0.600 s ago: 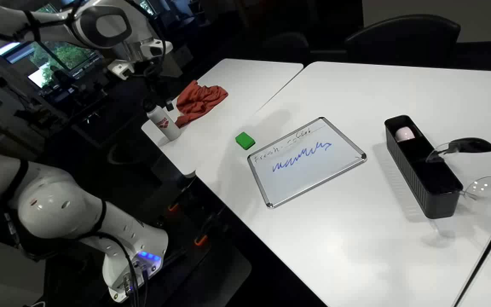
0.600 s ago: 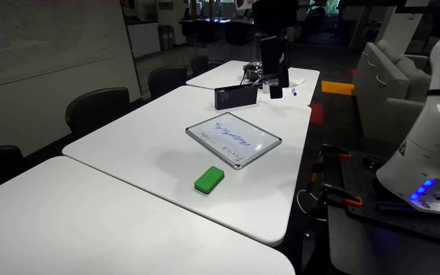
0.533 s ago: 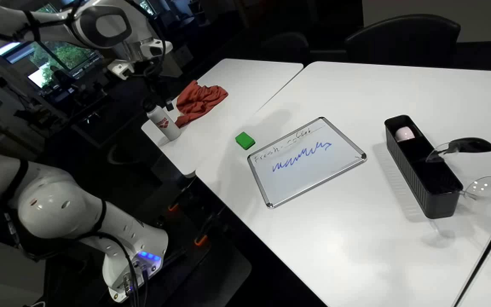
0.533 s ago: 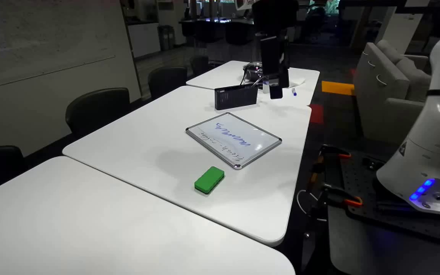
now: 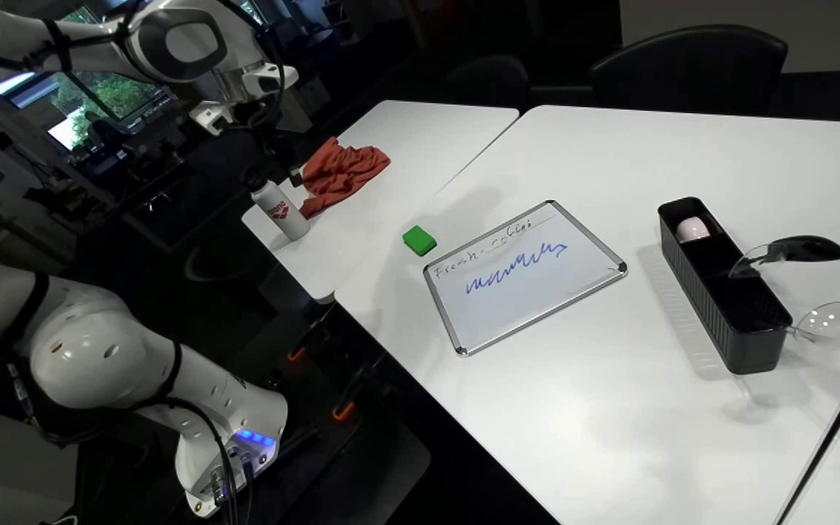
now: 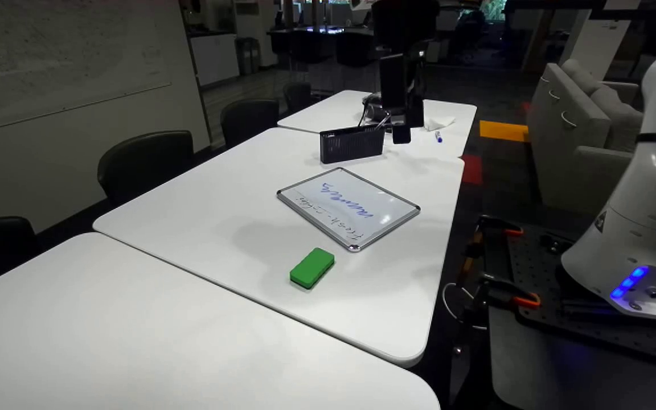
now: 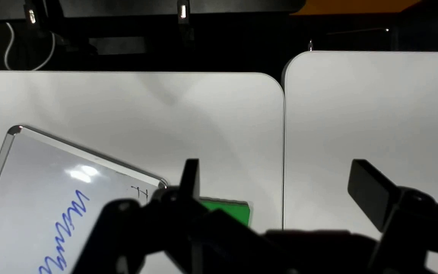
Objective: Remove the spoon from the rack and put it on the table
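In the wrist view, I am looking down past the gripper [image 7: 280, 180] onto the white table [image 7: 222, 102]; the jaws are standing released and wide apart, with the seam [image 7: 284, 160] between two sections running through the gap from this angle. A green block [image 7: 234, 211] is lying partly hidden by the gripper, and a whiteboard [image 7: 48, 182] with blue scribbles is filling the lower left. In an exterior view, I am seeing the rack [image 5: 704, 306] standing on the table, well apart from the gripper, with the spoon [image 5: 812, 249] leaning out over one long side, its dark end projecting beyond the rim. A clear rounded object [image 5: 830, 323] is jutting past the near end of the rack, and a pale pink object [image 5: 692, 228] is sitting inside toward the far end. A white bottle [image 5: 281, 211] and a crumpled red cloth [image 5: 345, 171] are resting on the neighbouring section. In an exterior view, thin stems [image 6: 384, 120] are rising above the rack, too small for me to assign to the spoon, and the gripper is hanging upright over the scene. The green block is lying nearest the camera, the whiteboard is lying between it and the rack, and a blue marker [image 6: 438, 136] is resting on a farther section.
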You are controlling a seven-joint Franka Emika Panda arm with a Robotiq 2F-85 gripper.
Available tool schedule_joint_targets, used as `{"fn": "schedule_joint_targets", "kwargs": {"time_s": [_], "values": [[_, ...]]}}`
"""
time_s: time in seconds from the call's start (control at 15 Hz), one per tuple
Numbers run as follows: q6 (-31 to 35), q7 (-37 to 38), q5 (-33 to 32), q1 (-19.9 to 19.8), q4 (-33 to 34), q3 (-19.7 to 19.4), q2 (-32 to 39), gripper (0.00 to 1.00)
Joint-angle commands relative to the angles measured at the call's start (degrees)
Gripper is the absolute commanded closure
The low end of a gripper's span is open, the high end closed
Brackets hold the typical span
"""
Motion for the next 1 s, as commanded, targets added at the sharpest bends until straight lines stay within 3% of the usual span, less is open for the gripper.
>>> {"fn": "schedule_joint_targets", "kwargs": {"time_s": [0.0,0.6,0.93], "values": [[5.68,6.50,-4.20,-3.26,0.76,-0.73,1.31,0.00],[28.18,16.07,-11.71,-13.41,5.83,-9.64,12.62,0.00],[39.84,28.08,-19.30,-15.55,9.49,-15.04,19.46,0.00]]}}
